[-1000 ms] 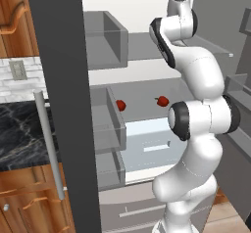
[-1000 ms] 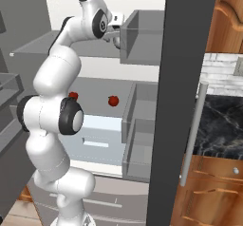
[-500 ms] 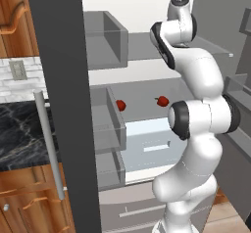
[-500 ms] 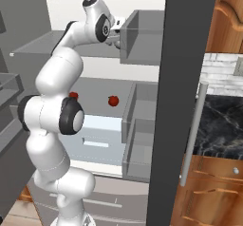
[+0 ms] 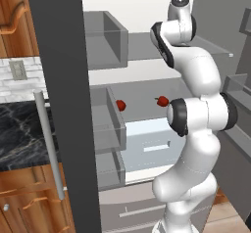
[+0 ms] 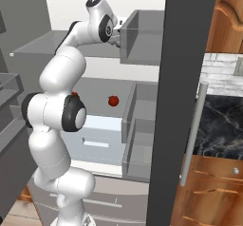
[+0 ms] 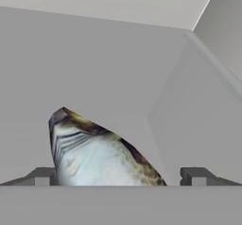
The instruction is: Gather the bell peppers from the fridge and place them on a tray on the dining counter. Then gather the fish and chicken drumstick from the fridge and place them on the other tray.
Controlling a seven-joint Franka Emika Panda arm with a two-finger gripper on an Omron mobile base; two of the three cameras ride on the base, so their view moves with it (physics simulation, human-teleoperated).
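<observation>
On the fridge's upper shelf lies the fish, silvery with a brown mottled back. In the hand view it sits between the two fingertips of my gripper, whose jaws stand open on either side of it without touching. My arm reaches up and into that upper shelf. Two red bell peppers rest on the middle shelf below: one toward the left and one beside my elbow. The right base view shows them as a pepper in the open and a pepper partly behind my arm.
The dark fridge door edge stands close on the left, with grey door bins beside my hand. A pale crisper drawer sits under the pepper shelf. A black marble counter and wooden cabinets flank the fridge.
My wrist has pushed a little deeper into the upper shelf. The jaws have stayed open, and the peppers have not moved.
</observation>
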